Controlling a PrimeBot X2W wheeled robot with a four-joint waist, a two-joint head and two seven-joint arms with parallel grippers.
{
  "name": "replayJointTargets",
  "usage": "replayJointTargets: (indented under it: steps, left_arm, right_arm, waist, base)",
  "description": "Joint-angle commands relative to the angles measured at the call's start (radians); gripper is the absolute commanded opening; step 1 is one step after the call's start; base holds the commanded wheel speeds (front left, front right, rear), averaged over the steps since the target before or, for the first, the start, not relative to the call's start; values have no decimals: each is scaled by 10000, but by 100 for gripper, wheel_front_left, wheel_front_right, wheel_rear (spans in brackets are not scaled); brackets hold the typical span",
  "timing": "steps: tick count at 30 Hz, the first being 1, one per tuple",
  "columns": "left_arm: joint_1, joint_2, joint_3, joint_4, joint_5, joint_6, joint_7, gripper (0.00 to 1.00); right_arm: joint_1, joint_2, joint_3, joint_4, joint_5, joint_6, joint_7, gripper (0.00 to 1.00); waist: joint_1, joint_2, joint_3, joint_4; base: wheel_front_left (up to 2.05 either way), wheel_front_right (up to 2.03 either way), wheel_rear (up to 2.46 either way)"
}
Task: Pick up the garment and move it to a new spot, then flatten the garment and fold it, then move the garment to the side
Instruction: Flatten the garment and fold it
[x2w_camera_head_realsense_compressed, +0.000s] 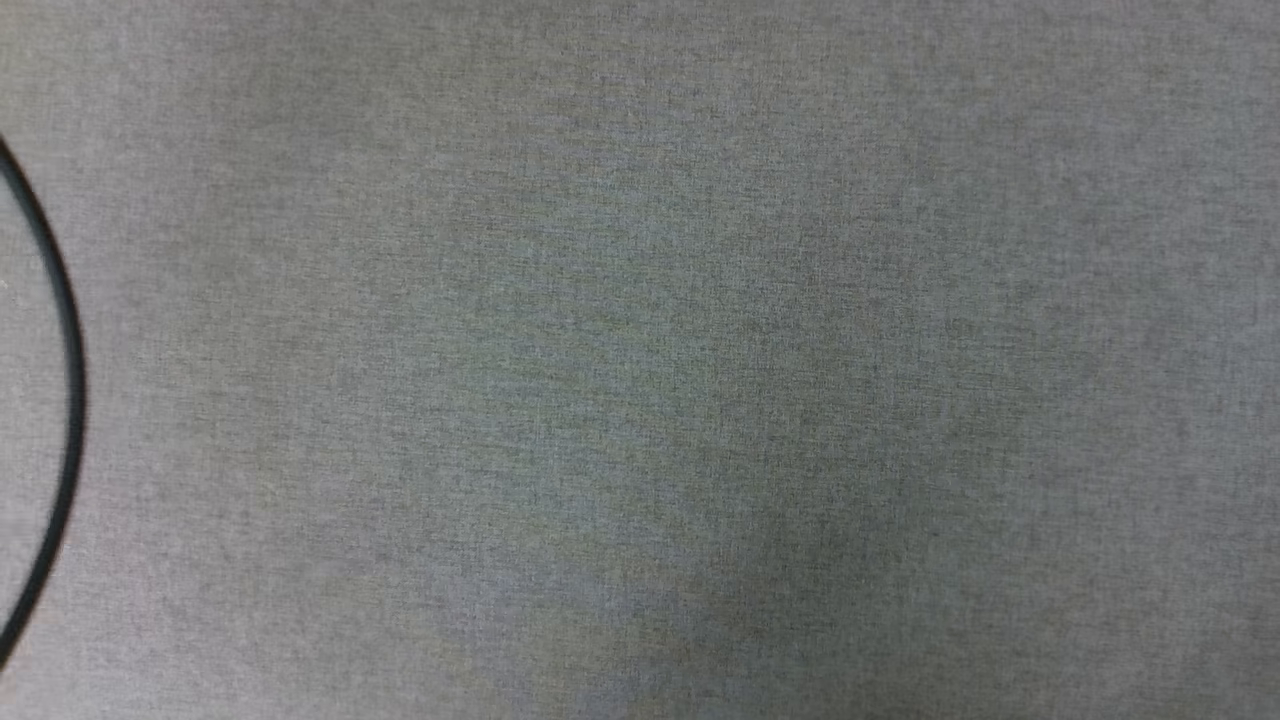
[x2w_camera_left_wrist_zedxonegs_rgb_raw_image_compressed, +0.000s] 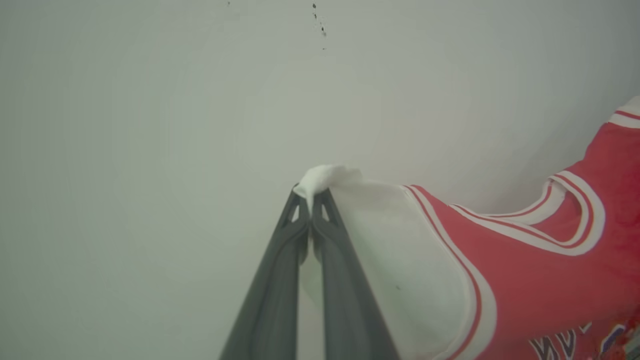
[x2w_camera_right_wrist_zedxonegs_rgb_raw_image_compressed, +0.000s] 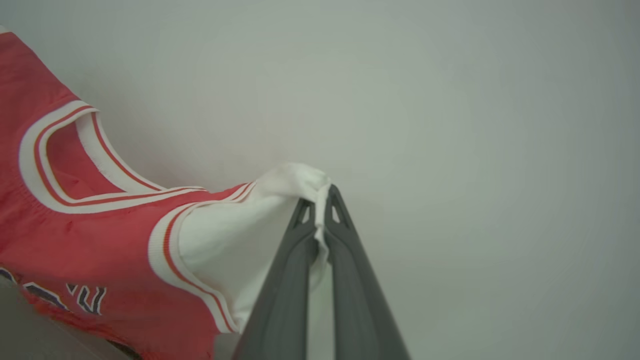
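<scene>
The garment is a red shirt with white sleeves, striped red-and-white trim and black white-outlined letters. It hangs lifted in front of a pale wall. My left gripper is shut on the tip of one white sleeve, which bunches above its fingertips. In the right wrist view the garment spreads to the left, and my right gripper is shut on the other white sleeve's tip. The neckline sags between the two grips.
The head view looks down on a grey cloth-covered surface. A thin black curved line arcs along its left edge. A pale plain wall stands behind the raised garment, with a few dark specks near the top.
</scene>
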Motion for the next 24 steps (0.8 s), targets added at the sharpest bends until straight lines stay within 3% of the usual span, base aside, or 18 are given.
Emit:
replayJointTargets:
  steps: [1,5,13,19,24]
  left_arm:
    - [355,-14,-34,73,-87,-14,-172,0]
    - [1164,-2,-129,43,-176,-57,-395,0]
    - [3664,583,-118,-810,-545,152,-679,0]
    - [5753,1068,-2,-1835,-936,573,-726,0]
    - [8123,1623,97,-2999,-1383,1250,-753,0]
  right_arm:
    - [300,13,165,150,130,-16,-237,0]
    - [945,-76,615,230,481,-18,-644,0]
    - [2955,-550,1529,-285,1429,-17,-1198,0]
    - [4920,-848,1721,-977,1988,-17,-1484,0]
    - [7153,-993,1552,-1709,2488,-17,-1591,0]
  waist:
    - [-2,0,-56,-8]
    - [-2,0,-344,-17]
    - [-2,0,-1322,-167]
    - [-2,0,-2035,-314]
    - [-2,0,-2743,-466]
  base:
    - [0,0,0]
    - [0,0,0]
    - [0,0,0]
    - [0,0,0]
    - [0,0,0]
